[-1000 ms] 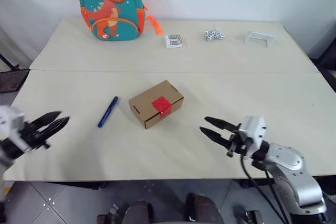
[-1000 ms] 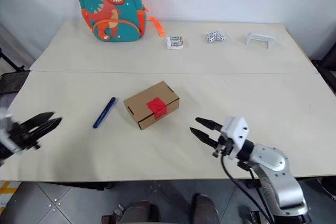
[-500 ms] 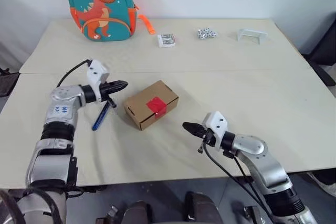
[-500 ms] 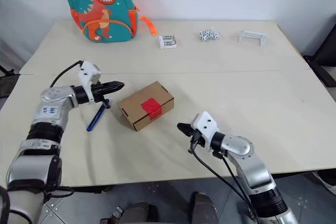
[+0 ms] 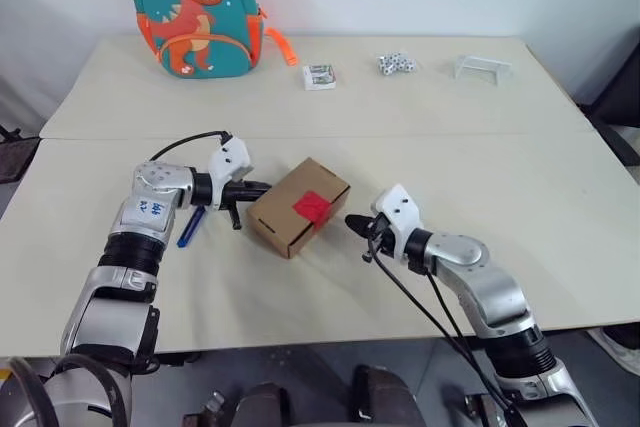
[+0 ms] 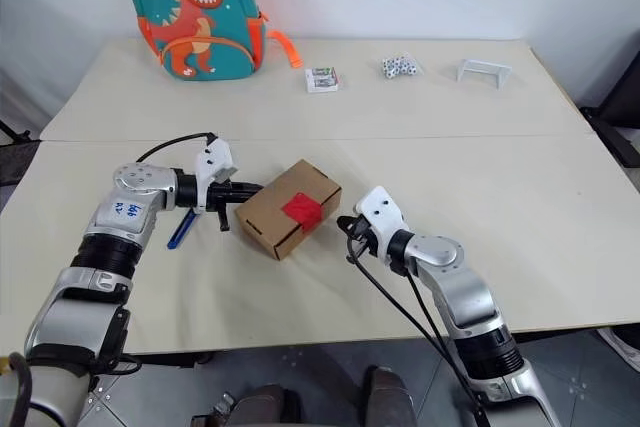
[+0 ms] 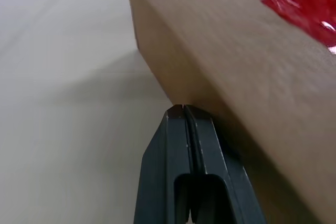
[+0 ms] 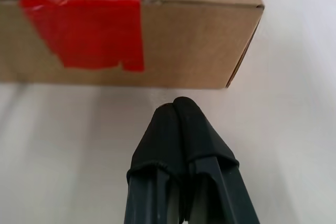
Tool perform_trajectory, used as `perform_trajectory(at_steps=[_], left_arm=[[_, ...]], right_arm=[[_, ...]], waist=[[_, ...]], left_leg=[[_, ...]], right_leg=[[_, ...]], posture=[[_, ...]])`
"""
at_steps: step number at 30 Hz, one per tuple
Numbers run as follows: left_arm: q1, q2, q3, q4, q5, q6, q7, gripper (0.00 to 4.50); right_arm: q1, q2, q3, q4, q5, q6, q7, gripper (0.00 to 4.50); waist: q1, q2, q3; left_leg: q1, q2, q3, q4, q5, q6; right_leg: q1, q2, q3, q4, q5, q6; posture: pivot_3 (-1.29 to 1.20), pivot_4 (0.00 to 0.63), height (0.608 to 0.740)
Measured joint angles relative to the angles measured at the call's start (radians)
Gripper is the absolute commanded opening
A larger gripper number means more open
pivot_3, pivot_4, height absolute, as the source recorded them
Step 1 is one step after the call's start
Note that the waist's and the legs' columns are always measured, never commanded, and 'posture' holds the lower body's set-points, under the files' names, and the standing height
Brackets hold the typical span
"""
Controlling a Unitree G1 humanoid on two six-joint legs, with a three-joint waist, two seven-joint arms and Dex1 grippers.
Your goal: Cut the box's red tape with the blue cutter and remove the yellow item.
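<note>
Two grippers, both pinched closed and empty, bracket the box (image 5: 298, 205) mid-worktop (image 5: 560, 187): left gripper (image 5: 262, 187) at its left end, right gripper (image 5: 352, 221) just beside the taped side, likely to push and turn it. Red tape (image 5: 312, 206) uncut; blue cutter (image 5: 190, 228) lies untouched behind the left arm.

2 head eyes look down over the table (image 5: 560, 197); both wrist cameras face the box (image 8: 199, 35) closely.
</note>
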Motion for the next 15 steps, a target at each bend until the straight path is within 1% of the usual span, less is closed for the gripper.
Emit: perform_trajectory(at_steps=[7,10,15], left_arm=[[0.172,0.041,-0.004,-0.332,-0.065,0.214,-0.020,0.03],[0.245,0.027,-0.002,-0.454,-0.096,0.299,0.029,0.03],[0.302,-0.013,0.005,-0.567,-0.142,0.394,0.107,0.03]], right_arm=[[-0.041,-0.044,-0.001,0.023,0.000,0.004,0.047,0.00],[-0.079,-0.065,-0.001,0.052,0.000,0.002,0.080,0.00],[-0.130,-0.077,0.000,0.116,-0.001,-0.012,0.130,0.00]], waist=[[0.003,0.000,0.000],[0.002,0.001,0.000],[0.002,0.001,0.001]], left_leg=[[-0.001,0.001,-0.001,0.003,0.000,0.000],[-0.002,0.001,-0.001,0.004,0.000,0.000],[-0.002,0.001,-0.001,0.005,0.000,0.000]], right_leg=[[0.000,0.000,0.000,0.000,0.000,0.000],[0.000,0.000,0.001,0.000,0.000,0.000],[0.000,0.000,0.001,0.001,0.000,0.000]], posture=[[0.00,0.150,0.740],[0.00,0.150,0.740],[0.00,0.150,0.740]])
